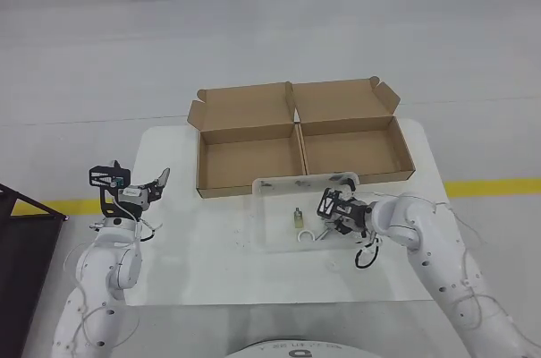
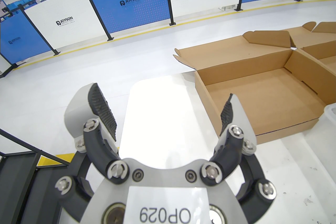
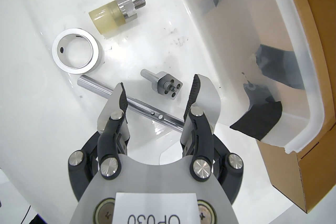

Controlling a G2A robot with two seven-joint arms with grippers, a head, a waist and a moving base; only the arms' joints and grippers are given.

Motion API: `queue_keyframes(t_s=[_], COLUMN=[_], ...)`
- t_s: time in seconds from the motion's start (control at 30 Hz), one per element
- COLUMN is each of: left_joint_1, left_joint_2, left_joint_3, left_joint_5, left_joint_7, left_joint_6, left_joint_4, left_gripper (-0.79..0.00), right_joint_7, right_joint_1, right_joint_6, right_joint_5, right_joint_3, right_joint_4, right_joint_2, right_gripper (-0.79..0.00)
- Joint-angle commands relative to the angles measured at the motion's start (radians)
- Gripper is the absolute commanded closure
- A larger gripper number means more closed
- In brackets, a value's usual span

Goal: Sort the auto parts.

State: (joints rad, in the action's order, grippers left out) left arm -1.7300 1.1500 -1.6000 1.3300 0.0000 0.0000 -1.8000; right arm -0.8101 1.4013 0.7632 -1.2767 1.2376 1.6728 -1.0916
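Inside a clear plastic bin [image 3: 265,12] lie loose metal parts: a cream cylinder with a threaded stud [image 3: 114,15], an aluminium ring [image 3: 76,50], a slim steel rod [image 3: 94,85] and a small drilled block with a pin [image 3: 164,83]. My right gripper [image 3: 157,97] hangs open just above the bin floor. Its fingers straddle the rod's drilled end, and the block lies just past the fingertips. In the top view the bin [image 1: 263,185] sits mid-table with the right gripper [image 1: 325,221] in it. My left gripper [image 1: 140,182] [image 2: 164,101] is open and holds nothing, raised at the table's left edge.
Two open cardboard boxes, one on the left [image 1: 250,163] and one on the right [image 1: 355,148], stand side by side behind the bin. The left box [image 2: 262,93] lies to the right of the left gripper. A black rack [image 1: 6,224] stands off the table's left side.
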Motion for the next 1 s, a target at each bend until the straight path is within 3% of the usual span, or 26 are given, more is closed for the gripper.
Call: queue_keyframes(t_s=[0.0,0.27,0.37,0.4,0.43,0.6,0.73,0.97], left_joint_1=[0.0,0.0,0.0,0.0,0.0,0.0,0.0,0.0], left_joint_2=[0.0,0.0,0.0,0.0,0.0,0.0,0.0,0.0], left_joint_3=[0.0,0.0,0.0,0.0,0.0,0.0,0.0,0.0], left_joint_5=[0.0,0.0,0.0,0.0,0.0,0.0,0.0,0.0], left_joint_7=[0.0,0.0,0.0,0.0,0.0,0.0,0.0,0.0], left_joint_6=[0.0,0.0,0.0,0.0,0.0,0.0,0.0,0.0], left_joint_4=[0.0,0.0,0.0,0.0,0.0,0.0,0.0,0.0], left_gripper=[-0.785,-0.785,-0.785,-0.785,-0.785,-0.785,-0.785,-0.785], right_joint_7=[-0.003,-0.028,-0.038,-0.041,-0.044,-0.037,0.057,0.254], right_joint_1=[-0.009,-0.048,-0.062,-0.067,-0.071,-0.089,-0.077,-0.037], right_joint_6=[0.0,-0.003,-0.004,-0.006,-0.008,-0.009,0.024,0.249], right_joint_5=[0.009,0.04,0.054,0.058,0.062,0.09,0.175,0.491], right_joint_3=[-0.007,-0.043,-0.053,-0.057,-0.062,-0.07,-0.021,0.082], right_joint_4=[-0.014,-0.058,-0.069,-0.073,-0.076,-0.079,-0.057,-0.113], right_joint_2=[0.0,-0.001,0.0,-0.001,-0.001,0.0,0.008,0.03], right_gripper=[-0.336,-0.256,-0.151,-0.04,0.0,0.0,0.0,0.0])
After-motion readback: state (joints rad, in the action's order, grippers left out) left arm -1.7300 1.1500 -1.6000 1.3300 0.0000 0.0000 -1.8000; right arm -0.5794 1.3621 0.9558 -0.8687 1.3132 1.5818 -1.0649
